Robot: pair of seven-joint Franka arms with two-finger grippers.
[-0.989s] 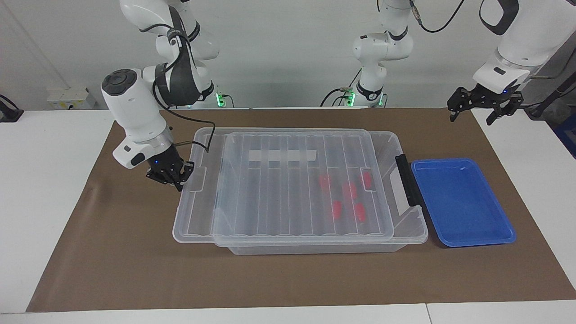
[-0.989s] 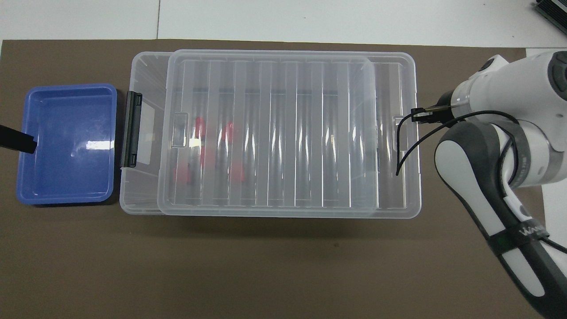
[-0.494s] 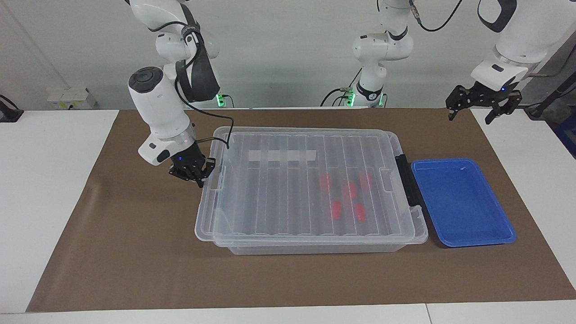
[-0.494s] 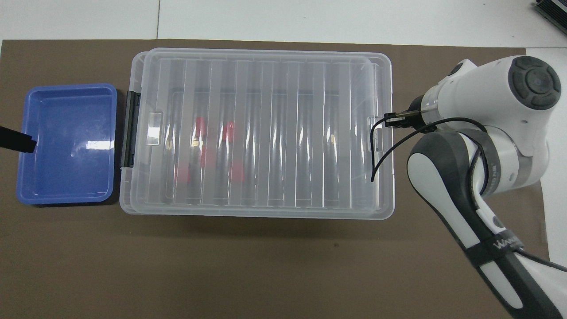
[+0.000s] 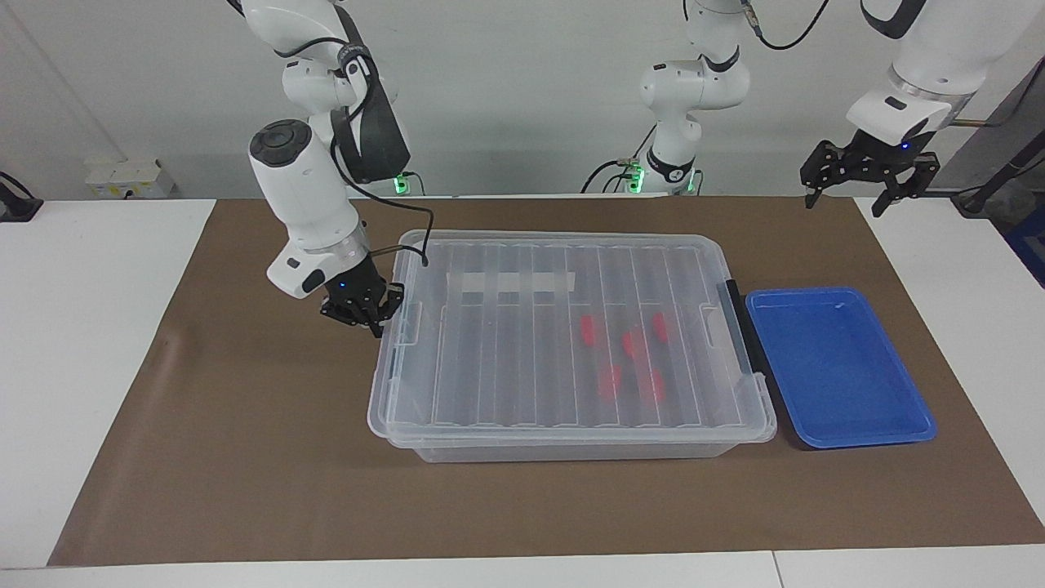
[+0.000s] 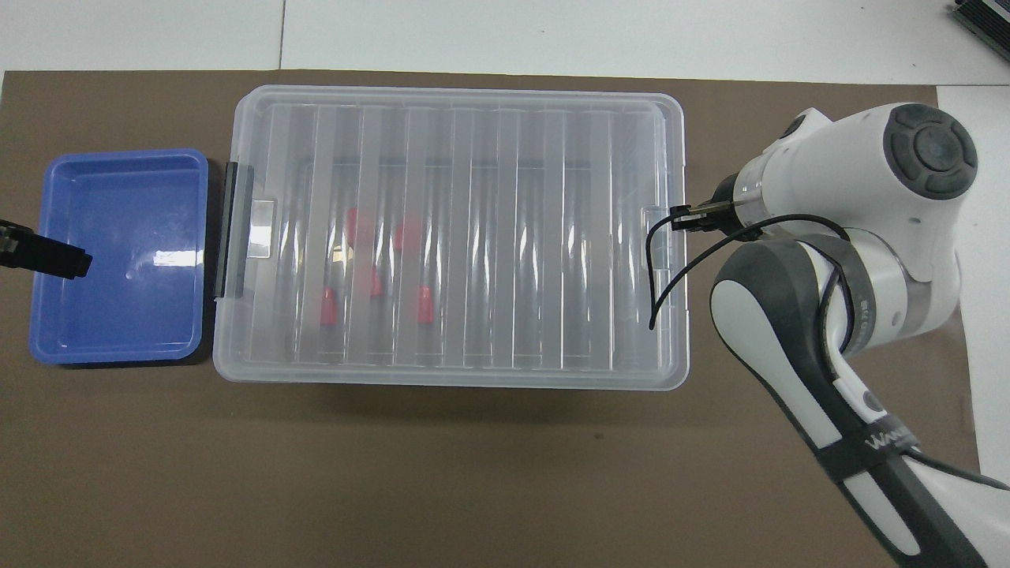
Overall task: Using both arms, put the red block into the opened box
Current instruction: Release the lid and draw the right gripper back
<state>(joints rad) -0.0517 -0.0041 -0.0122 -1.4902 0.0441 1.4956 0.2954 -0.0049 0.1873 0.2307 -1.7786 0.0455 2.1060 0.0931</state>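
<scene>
The box [image 5: 571, 445] [image 6: 450, 379] is a clear bin with its ribbed lid [image 5: 506, 343] [image 6: 505, 237] lying square over it. Several red blocks [image 5: 629, 345] [image 6: 424, 304] lie inside under the lid, toward the left arm's end. My right gripper [image 5: 369, 314] [image 6: 683, 218] is shut and low, its tips against the lid's end tab at the right arm's end. The tab is held between them. High over the mat's edge at the left arm's end, my left gripper [image 5: 842, 202] [image 6: 49, 257] waits open and empty.
A shallow blue tray [image 5: 841, 433] [image 6: 118, 351] lies empty beside the box's black end handle [image 5: 744, 335] [image 6: 230, 229]. The brown mat [image 5: 245, 457] covers the table's middle. A black cable from the right arm hangs over the lid's end.
The lid has slid toward the left arm's end, with the shut right gripper following at its end tab, and now sits square on the box. The left gripper rose slightly.
</scene>
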